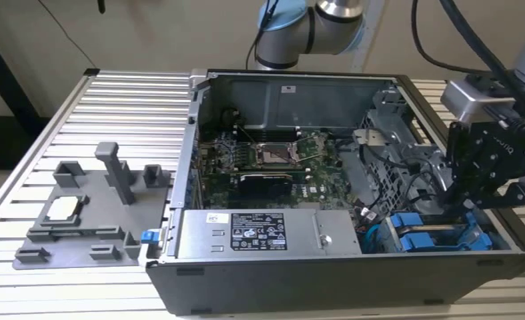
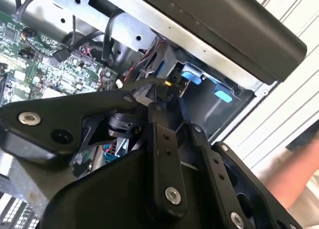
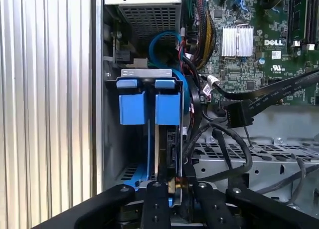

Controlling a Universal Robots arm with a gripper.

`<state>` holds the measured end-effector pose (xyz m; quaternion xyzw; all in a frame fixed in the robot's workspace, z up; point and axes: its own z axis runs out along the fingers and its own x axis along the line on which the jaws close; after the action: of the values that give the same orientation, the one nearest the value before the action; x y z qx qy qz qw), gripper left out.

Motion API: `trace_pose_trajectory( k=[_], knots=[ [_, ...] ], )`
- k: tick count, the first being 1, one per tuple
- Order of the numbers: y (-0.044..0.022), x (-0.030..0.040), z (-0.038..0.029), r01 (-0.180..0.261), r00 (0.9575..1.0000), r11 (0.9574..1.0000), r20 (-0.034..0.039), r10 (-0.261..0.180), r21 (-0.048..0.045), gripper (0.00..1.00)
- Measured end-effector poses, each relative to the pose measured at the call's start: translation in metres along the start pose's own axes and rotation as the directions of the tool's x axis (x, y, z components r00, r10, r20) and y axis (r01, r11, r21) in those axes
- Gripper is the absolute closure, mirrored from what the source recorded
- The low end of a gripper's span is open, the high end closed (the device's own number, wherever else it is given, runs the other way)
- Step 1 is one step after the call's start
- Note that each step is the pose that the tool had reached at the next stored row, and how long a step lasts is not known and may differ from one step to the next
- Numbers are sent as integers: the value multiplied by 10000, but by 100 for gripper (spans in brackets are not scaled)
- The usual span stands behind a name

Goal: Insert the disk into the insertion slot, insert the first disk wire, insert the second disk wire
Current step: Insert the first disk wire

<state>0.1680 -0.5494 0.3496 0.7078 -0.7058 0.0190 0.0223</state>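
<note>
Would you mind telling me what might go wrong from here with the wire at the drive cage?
1. The gripper holds a black connector close to the disk in the insertion slot. If slightly misaligned, it could jam or bend instead of seating.
2. Loose black cables loop right beside the fingers and might snag or be dragged as the arm moves.

Grey fixture plate (image 1: 71, 250) on slatted table (image 1: 129, 100) beside open case (image 1: 333, 287); inside, green motherboard (image 1: 320, 170), silver power-supply box (image 1: 262, 233).
</note>
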Motion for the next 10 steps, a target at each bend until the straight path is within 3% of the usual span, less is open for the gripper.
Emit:
trace_pose_trajectory(
  k=[10],
  knots=[
    [8,27,-455,1,10000,10000,-3,-1,0,74]
  ],
)
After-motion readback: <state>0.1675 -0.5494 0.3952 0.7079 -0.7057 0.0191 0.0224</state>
